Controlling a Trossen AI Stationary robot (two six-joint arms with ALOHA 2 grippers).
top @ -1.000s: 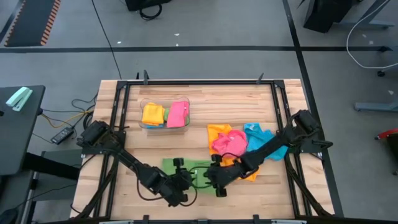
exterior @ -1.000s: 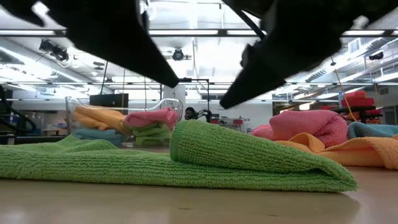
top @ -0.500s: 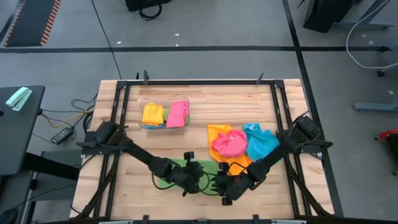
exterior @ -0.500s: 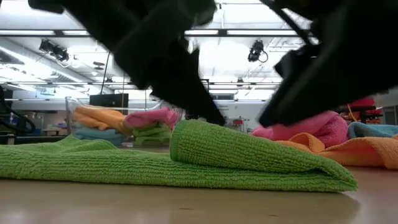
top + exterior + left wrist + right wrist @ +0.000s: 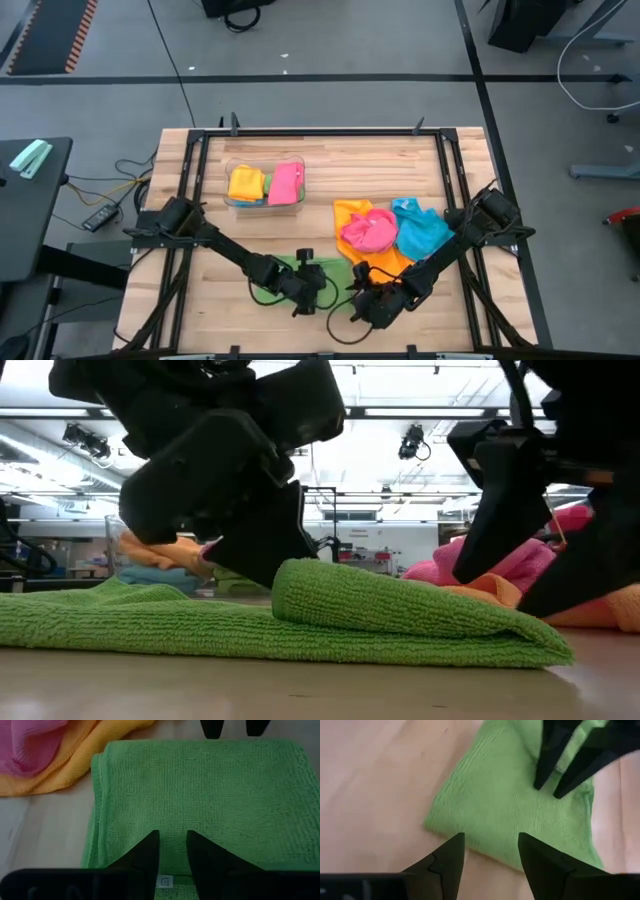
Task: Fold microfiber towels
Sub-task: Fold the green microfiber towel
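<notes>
A green microfiber towel lies folded on the wooden table near its front edge, its right part doubled into a thicker fold. My left gripper is low over the towel's middle, fingers a little apart and slanting down. My right gripper faces it from the right, part open above the towel's near right corner and bare wood. Pink, orange and blue towels lie heaped at the right. My left gripper has its fingertips down at the green towel's top layer, close to the edge that bears a small label. They slant down from the table's left. I cannot tell whether they touch the cloth; nothing shows between them but flat towel.
A clear bin at the back left holds folded yellow and pink towels. A black frame rims the table. Bare wood shows in front of the green towel and at the far middle.
Both grippers have come down to the green towel. My left one went down and a little toward the table's right onto the towel's middle. My right one went toward the near right and rolled about its own axis. The towel has kept its place and shape.
</notes>
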